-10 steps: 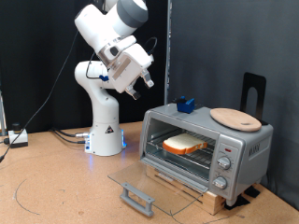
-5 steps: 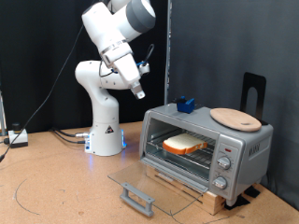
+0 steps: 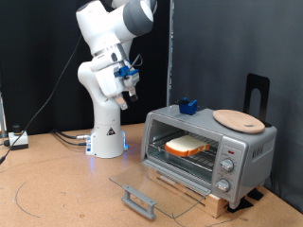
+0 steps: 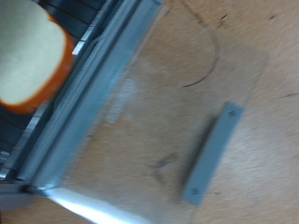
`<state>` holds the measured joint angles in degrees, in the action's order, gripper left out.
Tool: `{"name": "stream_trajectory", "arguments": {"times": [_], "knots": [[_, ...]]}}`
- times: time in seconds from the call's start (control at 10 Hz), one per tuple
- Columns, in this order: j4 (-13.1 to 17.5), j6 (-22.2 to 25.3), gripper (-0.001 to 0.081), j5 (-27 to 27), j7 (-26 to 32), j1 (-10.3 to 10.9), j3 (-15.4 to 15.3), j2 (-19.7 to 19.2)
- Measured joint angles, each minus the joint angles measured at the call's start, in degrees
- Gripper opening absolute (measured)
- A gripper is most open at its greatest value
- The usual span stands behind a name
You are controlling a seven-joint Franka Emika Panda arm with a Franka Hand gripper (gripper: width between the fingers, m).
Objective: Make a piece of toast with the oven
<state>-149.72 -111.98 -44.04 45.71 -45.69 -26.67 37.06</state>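
The claw (image 3: 130, 92) hangs high in the air, close in front of the arm's own white body, well above the tabletop (image 3: 57, 184) and well apart from the oven. It shows as a white and blue shape against the dark backdrop, and its fingers are spread wide open; nothing can be seen between them. No part of the claw shows in the wrist view.

Below it, the arm's white base (image 3: 107, 132) stands near the far edge of the tabletop, with cables (image 3: 66, 138) running off along that edge.

The oven (image 3: 248, 149) sits toward the exterior view's right edge of the tabletop. Its glass door (image 3: 156, 185) is dropped fully open and lies flat, reaching out toward the near edge, with a grey handle bar (image 3: 139, 200) at its outer end. The same door (image 4: 177, 112) and handle (image 4: 212, 152) fill most of the wrist view.

The piece of toast (image 3: 187, 147) lies flat on the wire rack (image 3: 194, 161) inside the oven cavity, pale face up with its orange-brown crust showing; the wrist view catches one corner of it (image 4: 28, 51) behind the door's hinge edge.

On the oven's roof rest a round wooden plate (image 3: 238, 119) and a small blue object (image 3: 187, 105). Knobs (image 3: 227, 166) line the front panel beside the cavity.
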Motion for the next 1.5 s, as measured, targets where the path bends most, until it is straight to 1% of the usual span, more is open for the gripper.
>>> {"name": "stream_trajectory", "arguments": {"times": [0.1,0.3,0.5,0.6,0.7,0.8,0.9,1.0,1.3,1.5], "knots": [[1.6,3.8,0.0807,1.0,-6.4,-1.2,-0.2,-1.2],[5.5,10.7,0.0807,3.2,-17.1,-4.6,-0.2,-6.1],[11.0,21.0,0.0807,8.2,-24.4,-8.1,0.3,-12.8],[15.1,25.7,0.0807,10.2,-27.4,-9.1,0.3,-18.5],[14.6,23.3,0.0807,9.8,-26.3,-9.0,0.2,-17.9],[13.9,22.1,0.0807,9.8,-25.3,-9.0,0.2,-17.4],[13.9,21.9,0.0807,9.8,-25.1,-9.4,0.6,-17.7],[14.2,22.1,0.0807,10.1,-25.4,-10.3,1.1,-18.8],[17.2,22.4,0.0807,10.6,-25.9,-13.0,3.0,-24.8],[20.8,24.5,0.0807,14.8,-26.0,-14.0,3.7,-30.1]]}}
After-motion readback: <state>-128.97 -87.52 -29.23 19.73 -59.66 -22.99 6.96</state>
